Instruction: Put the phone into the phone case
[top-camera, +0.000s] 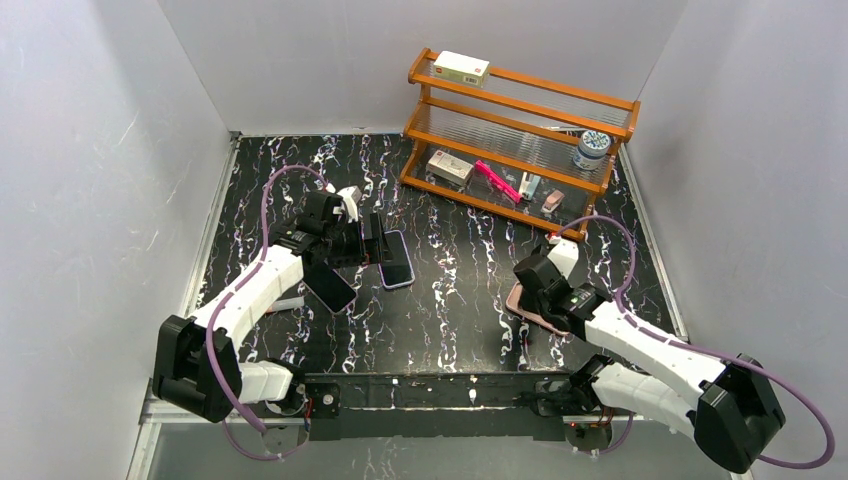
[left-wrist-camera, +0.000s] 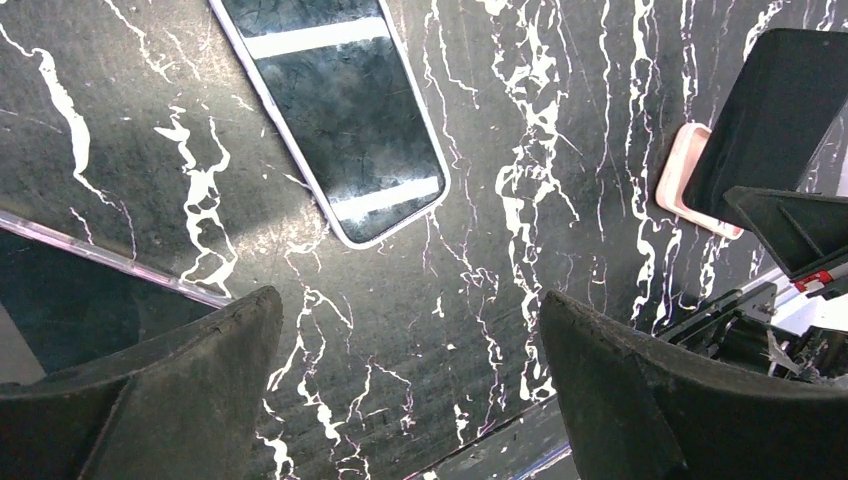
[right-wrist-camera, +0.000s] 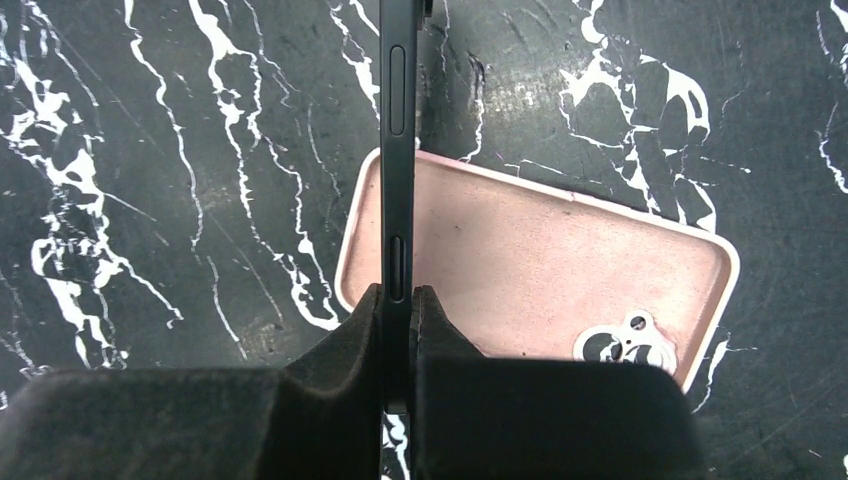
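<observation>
My right gripper (right-wrist-camera: 398, 295) is shut on a thin dark phone (right-wrist-camera: 397, 120), held on edge with its side buttons facing the camera. Below it an empty pink phone case (right-wrist-camera: 560, 260) lies open side up on the black marble table, camera cutout at the right. The phone's edge stands over the case's left end; I cannot tell if they touch. In the top view this gripper (top-camera: 538, 283) is over the pink case (top-camera: 520, 303) at the right front. My left gripper (left-wrist-camera: 410, 310) is open and empty above bare table; it shows in the top view (top-camera: 365, 240) at centre left.
A second phone with a pale lilac rim (left-wrist-camera: 345, 110) lies face up just beyond the left fingers, also in the top view (top-camera: 396, 260). Another dark phone (top-camera: 328, 287) lies to its left. A wooden shelf (top-camera: 520, 120) with boxes and a jar stands at the back right.
</observation>
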